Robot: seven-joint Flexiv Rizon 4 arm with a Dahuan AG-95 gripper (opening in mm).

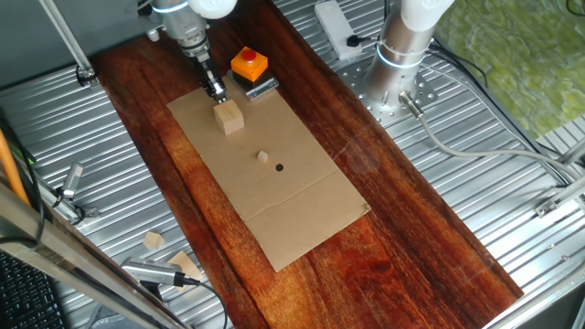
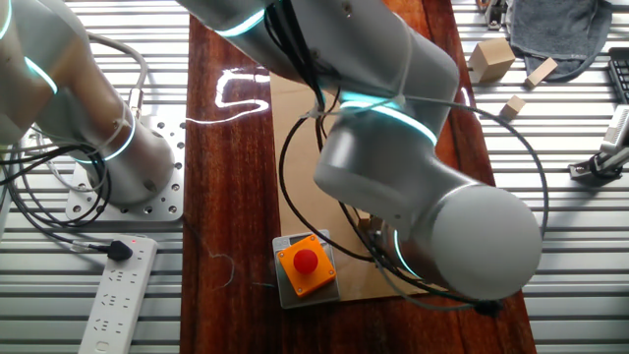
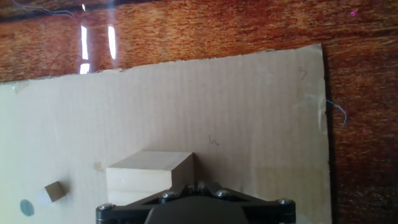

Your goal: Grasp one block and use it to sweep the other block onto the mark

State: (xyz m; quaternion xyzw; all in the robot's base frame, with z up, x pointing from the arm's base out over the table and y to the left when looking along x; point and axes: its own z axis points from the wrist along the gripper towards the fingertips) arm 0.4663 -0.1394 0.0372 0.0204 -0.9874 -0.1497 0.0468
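The larger pale wooden cube [image 1: 230, 117] sits on the cardboard sheet [image 1: 302, 210] near its far end. The tiny wooden cube [image 1: 262, 156] lies nearer the middle, close to the black dot [image 1: 279, 167] but apart from it. My gripper [image 1: 217, 92] hangs just behind the larger cube, its tips close to the cube's top edge. In the hand view the larger cube [image 3: 149, 174] sits just left of my gripper [image 3: 194, 185], whose fingers look pressed together with nothing between them. The tiny cube [image 3: 53, 191] and the dot [image 3: 26, 206] show at lower left.
An orange box with a red button [image 1: 249, 64] stands on a small grey scale just past the cardboard's far edge; it also shows in the other fixed view [image 2: 307, 264]. Wood scraps [image 1: 153, 240] lie on the metal table. The arm's base [image 1: 402, 55] stands at right.
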